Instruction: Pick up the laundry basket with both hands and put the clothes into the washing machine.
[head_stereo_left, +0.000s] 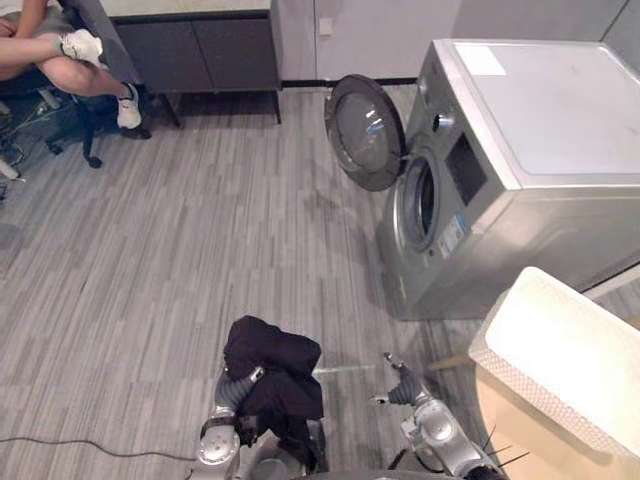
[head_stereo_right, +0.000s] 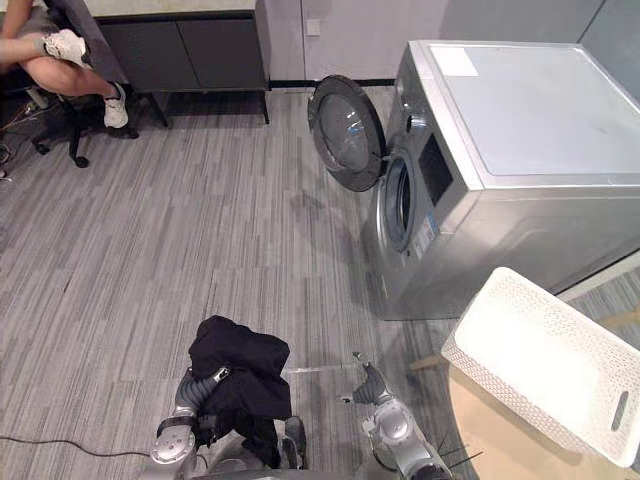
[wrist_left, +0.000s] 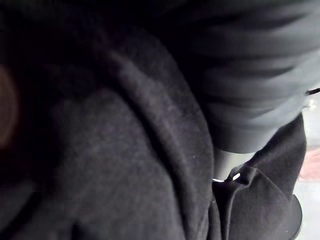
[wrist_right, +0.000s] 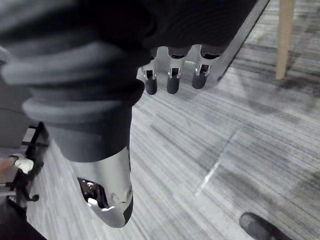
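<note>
Black clothes (wrist_left: 125, 150), a soft matte fabric bunched in heavy folds, drape over the left hand (head_stereo_left: 238, 386) low in front of the robot. They partly cover it, and it grips the cloth. Just to their right, and apart from the cloth, hangs the right hand (head_stereo_left: 402, 388). Its silver, dark-tipped fingers (wrist_right: 172, 82) are loosely straight and hold nothing above the grey striped plank floor (head_stereo_left: 200, 250). The white laundry basket (head_stereo_right: 540, 350), a rectangular tub of perforated plastic with a slot handle, lies on a pale wooden surface (head_stereo_right: 490, 430) further right, well apart from both hands. Ahead stands the boxy silver washing machine (head_stereo_left: 540, 130), with its round glass door (head_stereo_left: 365, 132) swung open. A person (head_stereo_left: 60, 50) sits at the far left.
</note>
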